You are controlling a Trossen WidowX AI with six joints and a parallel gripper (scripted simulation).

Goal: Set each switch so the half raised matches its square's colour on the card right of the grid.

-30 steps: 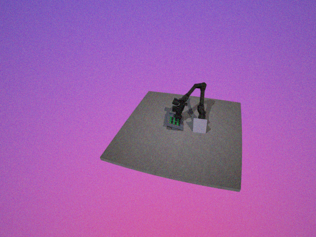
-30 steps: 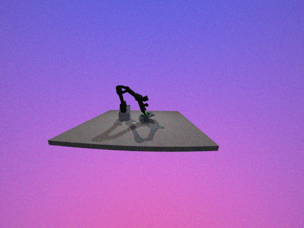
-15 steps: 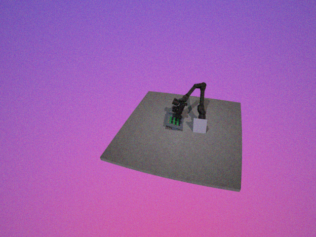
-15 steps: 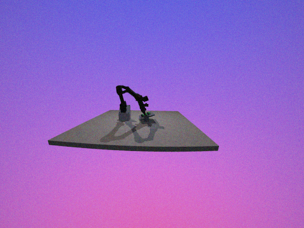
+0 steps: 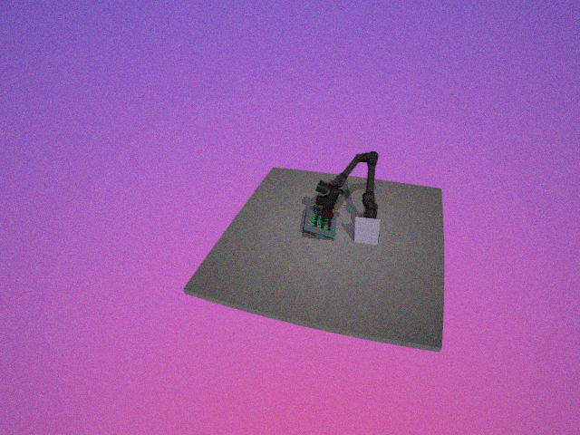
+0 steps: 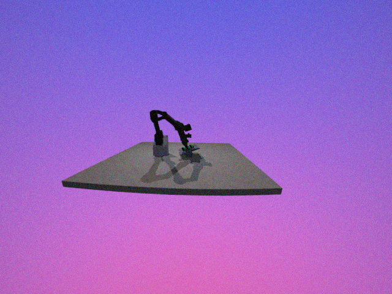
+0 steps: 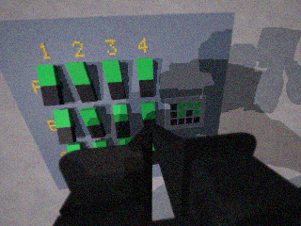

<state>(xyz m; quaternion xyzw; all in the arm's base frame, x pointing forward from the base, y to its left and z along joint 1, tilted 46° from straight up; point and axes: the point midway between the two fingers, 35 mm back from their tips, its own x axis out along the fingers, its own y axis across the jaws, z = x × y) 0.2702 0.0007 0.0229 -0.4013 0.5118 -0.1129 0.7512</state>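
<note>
Claw: the claw [image 7: 150, 129] is clenched tight with nothing between its fingers; in the wrist view the two dark fingers meet in a single seam whose tip lies over the lower part of the switch in column 4 of the second row [image 7: 149, 112].
Arm: the dark arm [image 5: 355, 164] rises from a pale block [image 5: 366, 230] and bends down over the panel; the exterior view shows the claw [image 6: 187, 146] low, right at the switches.
Panel: a blue-grey panel [image 7: 198, 28] lies on the table [image 5: 281, 299], just beside the pale block, tilted a little against the table's edges.
Switches: the far row [image 7: 96, 80] carries yellow numbers 1 to 4; each switch there shows a green half away from the arm and a dark half nearer. The second row shows the same two colours; which end stands raised is hard to tell. A third row is mostly hidden behind the claw.
Row letters: yellow marks on the panel's left edge, too blurred to read for sure.
Card: a small card [image 7: 185, 113] sits just right of the grid, beside the second row, with green and dark squares; single squares are too small to read.
Shadows: arm shadows fall on the table past the panel.
</note>
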